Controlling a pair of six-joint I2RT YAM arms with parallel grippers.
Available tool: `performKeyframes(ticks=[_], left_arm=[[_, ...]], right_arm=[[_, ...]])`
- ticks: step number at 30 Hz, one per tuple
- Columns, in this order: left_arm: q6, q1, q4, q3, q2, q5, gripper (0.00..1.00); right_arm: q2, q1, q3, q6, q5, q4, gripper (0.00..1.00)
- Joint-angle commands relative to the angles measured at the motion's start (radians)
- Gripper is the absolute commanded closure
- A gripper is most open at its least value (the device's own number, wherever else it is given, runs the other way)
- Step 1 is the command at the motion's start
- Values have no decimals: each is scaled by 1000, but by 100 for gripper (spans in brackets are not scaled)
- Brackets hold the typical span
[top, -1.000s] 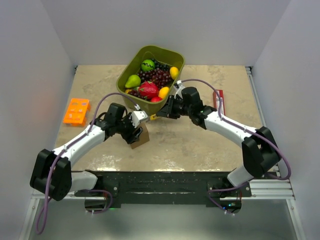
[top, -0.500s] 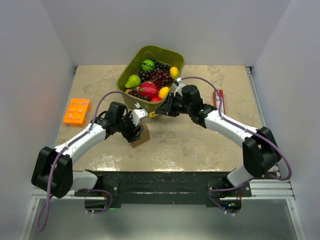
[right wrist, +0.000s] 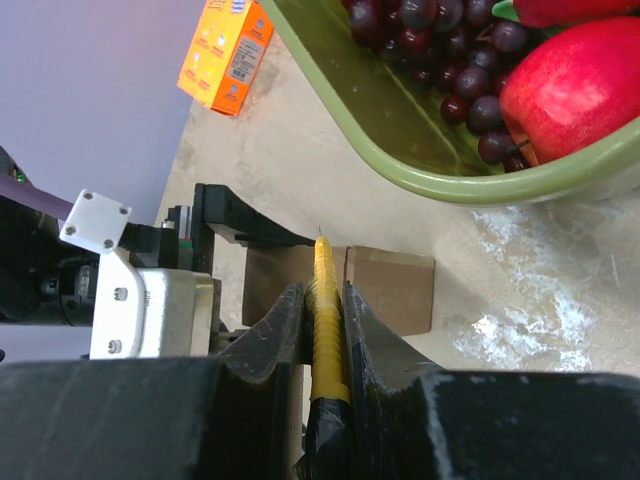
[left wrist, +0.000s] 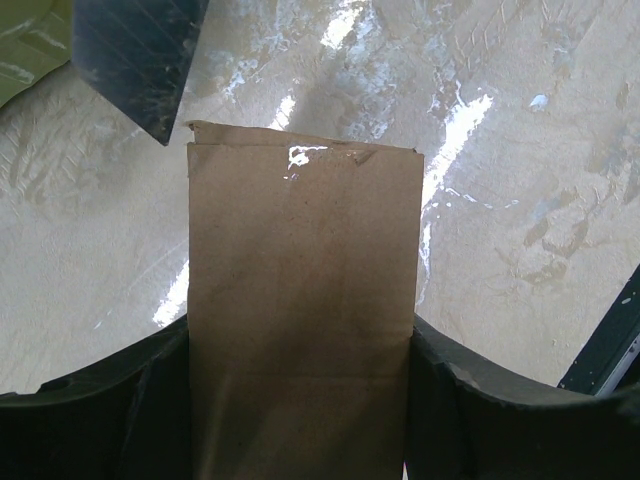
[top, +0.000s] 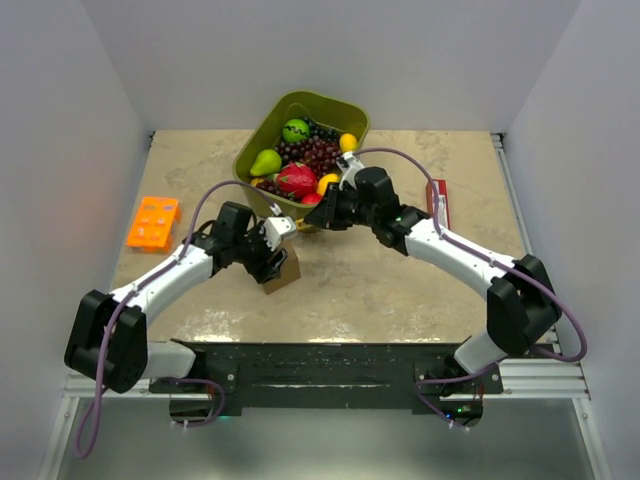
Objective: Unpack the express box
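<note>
The express box (top: 283, 273) is a small brown cardboard box on the table, in front of the tub. My left gripper (top: 271, 261) is shut on it; in the left wrist view both black fingers press the sides of the box (left wrist: 300, 300), whose taped top edge faces away. My right gripper (top: 322, 221) is shut on a yellow ribbed cutter (right wrist: 326, 290). The cutter's thin tip points at the box's top seam (right wrist: 345, 262), just above it. The left gripper's black finger (right wrist: 240, 222) lies beside the box.
A green tub (top: 352, 110) of fruit stands just behind both grippers; its rim (right wrist: 400, 130) is close above the cutter. An orange carton (top: 152, 222) lies at the left. A slim red packet (top: 438, 203) lies at the right, under the right arm.
My right gripper has moved left and slightly back with the yellow cutter, closer to the box. The left gripper still holds the box in about the same place.
</note>
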Motion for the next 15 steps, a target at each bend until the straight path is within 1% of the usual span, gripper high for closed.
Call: performKeyframes(ticks=[1, 9, 15], left_arm=[[-7, 9, -10, 15, 34, -5, 42], [-5, 10, -13, 18, 41, -4, 43], [-5, 10, -13, 17, 43, -2, 43]], right_arm=[[-5, 24, 67, -74, 75, -35, 100], [-8, 91, 127, -179, 210, -119, 100], [6, 108, 155, -216, 259, -155, 100]])
